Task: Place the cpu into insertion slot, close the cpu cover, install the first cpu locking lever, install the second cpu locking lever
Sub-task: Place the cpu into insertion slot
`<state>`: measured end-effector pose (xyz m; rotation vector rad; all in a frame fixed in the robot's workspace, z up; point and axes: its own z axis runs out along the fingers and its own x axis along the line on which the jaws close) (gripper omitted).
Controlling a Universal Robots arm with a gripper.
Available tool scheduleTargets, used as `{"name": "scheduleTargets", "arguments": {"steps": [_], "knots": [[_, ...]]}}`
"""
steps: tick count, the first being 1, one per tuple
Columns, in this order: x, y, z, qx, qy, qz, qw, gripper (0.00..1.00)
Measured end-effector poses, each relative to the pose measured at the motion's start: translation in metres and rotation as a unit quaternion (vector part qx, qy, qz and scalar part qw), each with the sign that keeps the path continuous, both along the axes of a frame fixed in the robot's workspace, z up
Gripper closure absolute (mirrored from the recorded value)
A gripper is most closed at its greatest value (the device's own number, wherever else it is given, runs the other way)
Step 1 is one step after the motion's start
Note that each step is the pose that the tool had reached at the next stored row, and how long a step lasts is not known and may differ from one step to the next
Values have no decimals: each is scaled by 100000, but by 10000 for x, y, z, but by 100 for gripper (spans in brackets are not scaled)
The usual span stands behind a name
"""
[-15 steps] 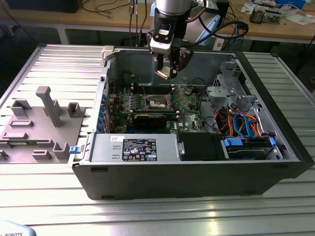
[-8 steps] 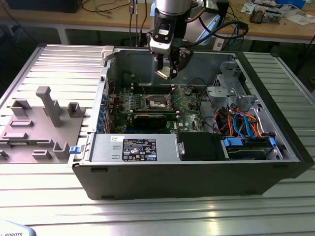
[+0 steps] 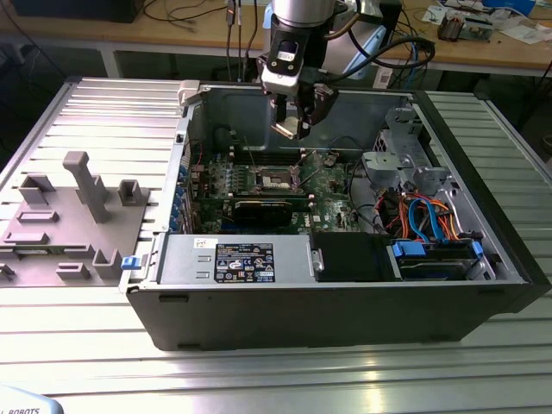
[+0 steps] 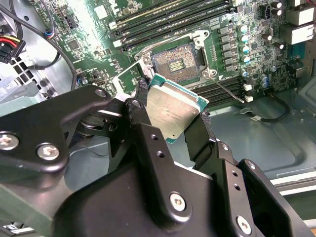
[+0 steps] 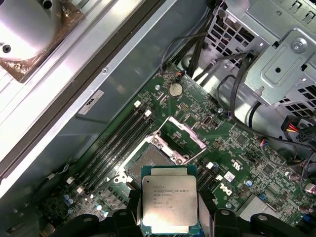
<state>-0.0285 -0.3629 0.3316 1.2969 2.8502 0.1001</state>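
My gripper (image 3: 293,123) hangs over the open computer case, shut on the cpu (image 4: 175,109), a flat square chip with a pale metal face. The black fingers (image 4: 144,129) clamp two opposite edges of the chip, as seen in both wrist views. The cpu (image 5: 169,205) is held in the air above the green motherboard, apart from it. The insertion slot (image 4: 177,61) lies bare with its dark centre showing, also seen at the board's middle (image 3: 278,179). The cpu cover (image 5: 180,138) stands swung up beside the insertion slot (image 5: 146,159). A thin locking lever (image 4: 223,87) sticks out next to the socket.
A grey labelled power-supply box (image 3: 233,259) fills the case's front. On the exterior view's right is a drive cage with blue and orange cables (image 3: 431,222). Long black memory slots (image 4: 170,19) flank the socket. A grey fixture block (image 3: 73,216) sits outside on the exterior view's left.
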Motion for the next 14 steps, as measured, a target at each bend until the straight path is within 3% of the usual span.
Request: {"name": "scheduleTargets", "arguments": {"steps": [14], "knots": [[0, 0, 0, 6, -3, -836, 99997, 46]]}}
